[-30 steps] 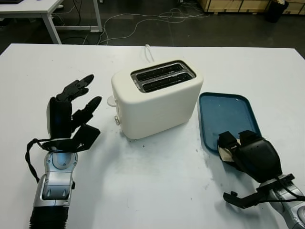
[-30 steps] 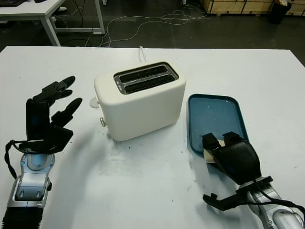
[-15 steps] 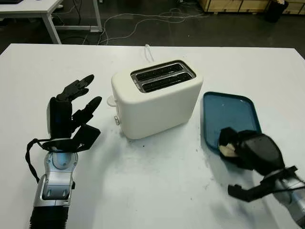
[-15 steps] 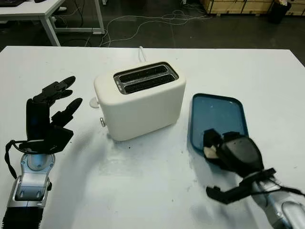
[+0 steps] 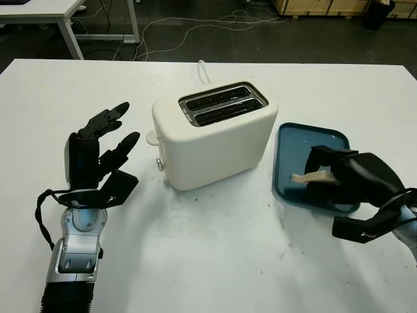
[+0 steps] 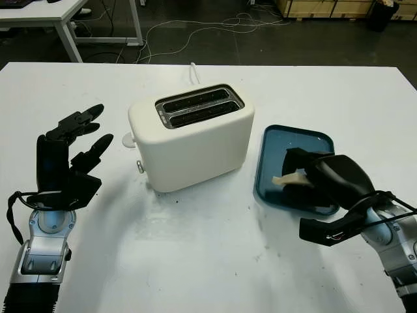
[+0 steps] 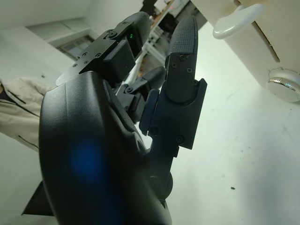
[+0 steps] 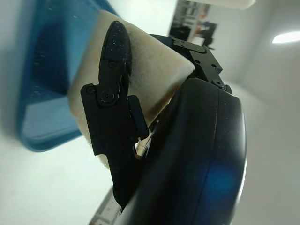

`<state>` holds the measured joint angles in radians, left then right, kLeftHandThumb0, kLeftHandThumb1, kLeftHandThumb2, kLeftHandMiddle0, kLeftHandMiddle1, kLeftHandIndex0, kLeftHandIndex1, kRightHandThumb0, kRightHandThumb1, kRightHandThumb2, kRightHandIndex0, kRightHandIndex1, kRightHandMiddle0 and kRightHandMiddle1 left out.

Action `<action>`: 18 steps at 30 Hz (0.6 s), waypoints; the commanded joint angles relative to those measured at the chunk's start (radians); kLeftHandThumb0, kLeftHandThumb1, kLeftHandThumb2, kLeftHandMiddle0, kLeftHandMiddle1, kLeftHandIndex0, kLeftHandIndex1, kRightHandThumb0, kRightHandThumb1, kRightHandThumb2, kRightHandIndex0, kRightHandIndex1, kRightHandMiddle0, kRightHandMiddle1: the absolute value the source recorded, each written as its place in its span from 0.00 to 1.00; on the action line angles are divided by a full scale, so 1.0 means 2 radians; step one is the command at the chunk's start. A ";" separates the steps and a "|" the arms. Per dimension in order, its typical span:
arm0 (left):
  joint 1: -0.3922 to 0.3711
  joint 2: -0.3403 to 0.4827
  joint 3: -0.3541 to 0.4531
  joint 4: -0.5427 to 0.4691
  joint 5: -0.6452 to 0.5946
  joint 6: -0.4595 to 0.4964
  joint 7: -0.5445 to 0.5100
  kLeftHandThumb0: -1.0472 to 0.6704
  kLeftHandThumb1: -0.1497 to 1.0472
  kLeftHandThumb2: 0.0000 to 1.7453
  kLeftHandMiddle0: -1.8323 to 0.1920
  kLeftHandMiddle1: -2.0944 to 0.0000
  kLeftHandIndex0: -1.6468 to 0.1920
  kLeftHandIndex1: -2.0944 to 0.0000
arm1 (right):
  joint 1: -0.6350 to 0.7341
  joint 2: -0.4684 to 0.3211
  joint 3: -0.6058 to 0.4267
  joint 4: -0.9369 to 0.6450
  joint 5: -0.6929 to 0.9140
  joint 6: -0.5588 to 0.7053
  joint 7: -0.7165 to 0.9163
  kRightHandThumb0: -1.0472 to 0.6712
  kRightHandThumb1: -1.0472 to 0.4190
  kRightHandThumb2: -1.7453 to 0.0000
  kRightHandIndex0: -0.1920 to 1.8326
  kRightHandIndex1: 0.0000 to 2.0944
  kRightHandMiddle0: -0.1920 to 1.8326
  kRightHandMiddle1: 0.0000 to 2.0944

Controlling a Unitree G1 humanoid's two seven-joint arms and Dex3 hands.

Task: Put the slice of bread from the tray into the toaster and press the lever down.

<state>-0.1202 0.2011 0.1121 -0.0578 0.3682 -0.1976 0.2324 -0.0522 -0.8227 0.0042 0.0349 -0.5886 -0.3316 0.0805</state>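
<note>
1. The right hand (image 5: 352,175) was above the blue tray (image 5: 296,140), its fingers closed around the slice of bread (image 5: 306,177).
2. The slice of bread was lifted clear of the tray's floor, a pale edge poking out from the hand toward the toaster (image 5: 215,134) (the rest of the slice was covered by the black shell in the head views).
3. In the right wrist view, one black finger (image 8: 115,75) lay across the flat white face of the bread (image 8: 154,79), pinning it against the hand, with the blue tray (image 8: 42,70) beyond it.
4. The tray sat on the white table (image 5: 215,261) just beside the toaster, on the robot's right.
5. The toaster was cream-coloured, standing near the middle of the table at a slight angle, with its two top slots (image 5: 223,104) open to view.
6. The toaster's lever (image 5: 152,137) stuck out of the end facing the left hand, with a small silver knob (image 5: 159,165) below it.
7. The left hand (image 5: 98,156) was open and holding nothing, raised over the table near the lever end of the toaster but apart from it.
8. In the left wrist view, the lever (image 7: 236,21) and the knob (image 7: 285,84) showed past the fingertips (image 7: 185,33) of the left hand.
</note>
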 commanded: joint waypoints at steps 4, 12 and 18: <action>0.003 0.001 -0.001 -0.007 0.003 0.002 0.004 0.29 0.89 0.15 0.63 0.68 0.48 1.00 | -0.007 -0.002 -0.003 0.002 -0.010 -0.007 -0.004 0.29 0.09 0.69 0.56 0.83 0.30 0.83; 0.004 0.001 -0.002 -0.006 0.002 0.001 0.003 0.30 0.89 0.15 0.63 0.68 0.48 1.00 | -0.024 0.005 -0.006 0.025 -0.031 -0.013 -0.055 0.32 0.09 0.63 0.60 0.83 0.25 0.83; 0.004 0.000 -0.001 -0.005 -0.004 -0.001 0.001 0.31 0.89 0.14 0.63 0.68 0.48 1.00 | -0.085 0.006 -0.021 0.089 0.002 -0.053 -0.096 0.36 0.09 0.69 0.35 0.83 0.20 0.83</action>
<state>-0.1187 0.2011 0.1101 -0.0580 0.3671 -0.1976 0.2334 -0.1863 -0.8159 -0.0237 0.1910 -0.6071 -0.4104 -0.0861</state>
